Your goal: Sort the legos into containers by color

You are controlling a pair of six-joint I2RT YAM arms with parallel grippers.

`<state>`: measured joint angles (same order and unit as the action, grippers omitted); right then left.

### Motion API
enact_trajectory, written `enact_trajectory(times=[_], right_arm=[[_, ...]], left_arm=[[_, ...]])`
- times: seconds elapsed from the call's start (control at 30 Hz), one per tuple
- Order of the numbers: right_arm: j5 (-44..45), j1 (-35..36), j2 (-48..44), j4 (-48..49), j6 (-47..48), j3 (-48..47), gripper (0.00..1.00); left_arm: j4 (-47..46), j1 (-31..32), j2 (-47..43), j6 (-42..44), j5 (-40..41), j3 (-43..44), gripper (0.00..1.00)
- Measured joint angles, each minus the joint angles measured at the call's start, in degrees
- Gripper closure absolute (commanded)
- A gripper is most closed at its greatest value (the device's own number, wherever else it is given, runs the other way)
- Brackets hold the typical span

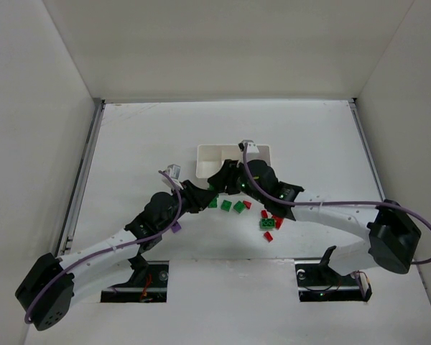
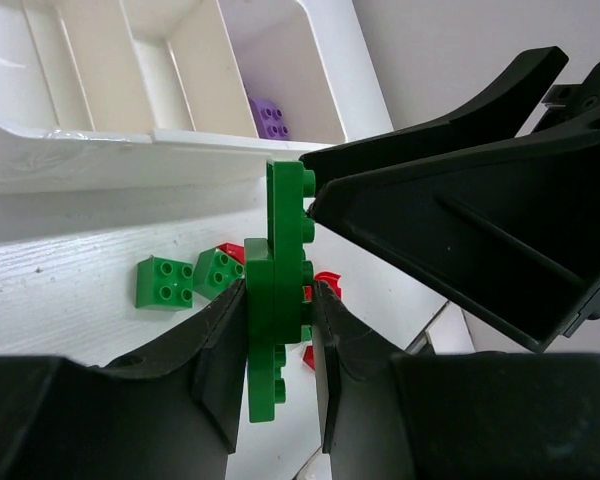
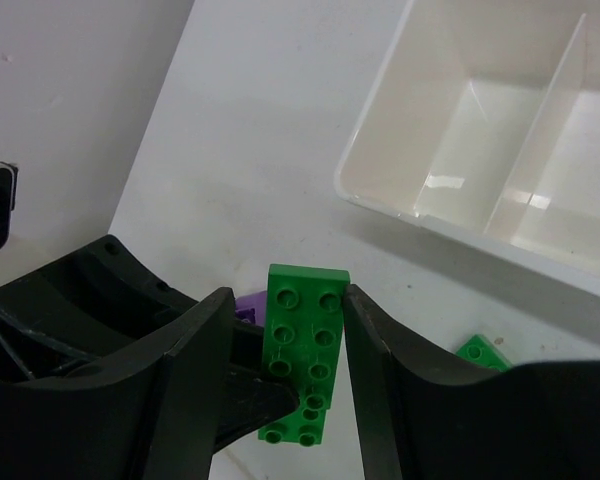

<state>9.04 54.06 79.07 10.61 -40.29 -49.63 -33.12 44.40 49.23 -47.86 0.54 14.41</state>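
Two green lego plates (image 2: 280, 230) stuck together stand on edge above the table, and my left gripper (image 2: 278, 290) is shut on their lower part. My right gripper (image 3: 288, 300) straddles the upper plate (image 3: 305, 320). Its right finger touches the plate's edge and a narrow gap shows at its left finger, so it is open. The white three-compartment tray (image 2: 180, 135) lies just beyond, with a purple lego (image 2: 268, 118) in its right-hand compartment in the left wrist view. In the top view both grippers meet in front of the tray (image 1: 208, 151).
Loose green legos (image 1: 226, 205) lie on the table under the arms, with red legos (image 1: 276, 219) and one more green lego (image 1: 268, 225) to their right. A purple lego (image 3: 248, 305) shows behind the plate. White walls enclose the table.
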Motion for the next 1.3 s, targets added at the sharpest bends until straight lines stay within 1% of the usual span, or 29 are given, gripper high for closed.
enact_trajectory(times=[0.13,0.23,0.5,0.6,0.8,0.87,0.93,1.03,1.17,1.3], right_arm=[[0.0,-0.1,1.0,0.5,-0.5,0.0,0.45],[0.0,-0.2,1.3,0.6,-0.7,0.0,0.41],[0.5,-0.6,1.3,0.7,-0.9,1.6,0.41],[0.3,-0.8,1.3,1.0,-1.2,1.6,0.45],[-0.6,-0.7,1.4,2.3,-1.9,1.7,0.61],[-0.7,-0.7,1.6,3.1,-2.3,1.9,0.64],[-0.7,-0.7,1.5,4.1,-2.6,2.3,0.66],[-0.6,-0.9,1.5,5.7,-3.0,3.4,0.68],[-0.4,-2.6,1.5,6.1,-3.6,3.8,0.68],[-0.2,-4.5,1.5,6.2,-4.1,3.8,0.69]], left_arm=[[0.8,0.1,0.0,0.2,0.7,0.0,0.79],[1.2,0.2,0.0,0.3,0.9,0.0,0.79],[0.5,0.3,-0.8,0.4,0.5,0.0,0.79],[0.4,0.3,-0.8,0.4,0.5,0.0,0.79],[0.4,0.6,-0.8,0.5,0.7,0.0,0.79],[0.3,0.7,-0.7,0.5,1.0,0.0,0.79],[0.0,0.7,-0.8,0.5,1.2,0.0,0.74],[0.2,0.9,-0.8,0.7,1.1,0.0,0.61],[-0.1,1.7,-1.0,1.0,0.9,0.1,0.51],[-0.1,1.7,-1.3,1.3,0.5,0.6,0.49]])
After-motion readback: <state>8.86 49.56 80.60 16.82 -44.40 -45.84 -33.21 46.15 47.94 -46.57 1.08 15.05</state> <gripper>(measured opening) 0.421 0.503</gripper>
